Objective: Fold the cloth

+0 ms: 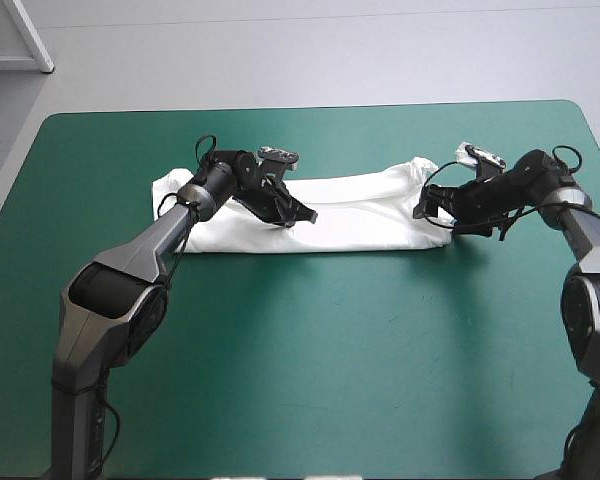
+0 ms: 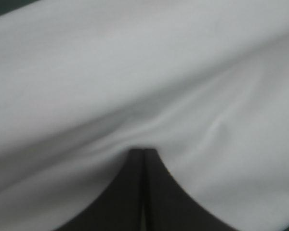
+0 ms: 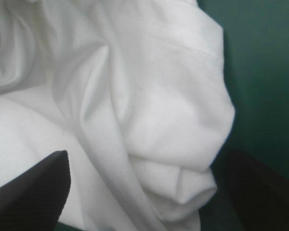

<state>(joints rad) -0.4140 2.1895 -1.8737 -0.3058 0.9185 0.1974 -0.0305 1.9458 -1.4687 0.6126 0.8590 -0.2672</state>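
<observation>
The white T-shirt (image 1: 360, 215) lies as a long folded band across the far middle of the teal-green table (image 1: 330, 350). My left gripper (image 1: 308, 214) rests on the band left of its middle. In the left wrist view the black fingers meet in one arch, so the left gripper (image 2: 143, 153) is shut and empty, and creases run into the tip. My right gripper (image 1: 425, 210) is at the band's right end. There the right gripper (image 3: 147, 159) stands open, with a bunched fold of the T-shirt (image 3: 159, 96) between its fingers.
Bare teal-green cover (image 3: 265, 72) shows just beyond the shirt's right end. The table's near half and both side margins hold nothing but the arms.
</observation>
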